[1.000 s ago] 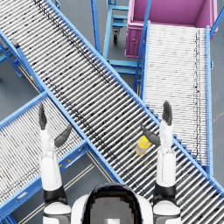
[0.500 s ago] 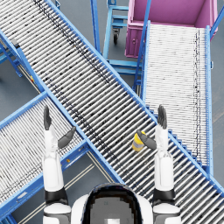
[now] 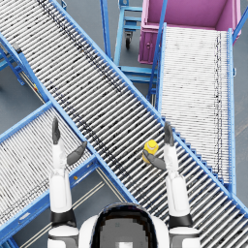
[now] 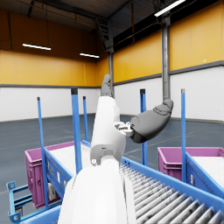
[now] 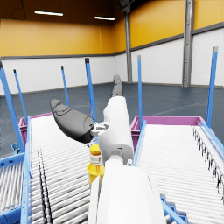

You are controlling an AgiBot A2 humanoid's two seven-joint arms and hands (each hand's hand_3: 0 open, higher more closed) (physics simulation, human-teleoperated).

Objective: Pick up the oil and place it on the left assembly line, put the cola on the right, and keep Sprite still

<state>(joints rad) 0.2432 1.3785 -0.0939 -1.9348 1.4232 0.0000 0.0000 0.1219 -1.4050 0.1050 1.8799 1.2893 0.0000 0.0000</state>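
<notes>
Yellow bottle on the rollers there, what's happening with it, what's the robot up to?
The robot's right hand is open right beside the oil bottle, which stands upright on the middle roller conveyor. The hand does not grip it yet. The left hand is open too, holding nothing, raised near the edge of the left conveyor.

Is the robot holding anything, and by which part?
Nothing is held. The left hand and right hand are open; the oil stands loose on the conveyor by the right hand.
</notes>
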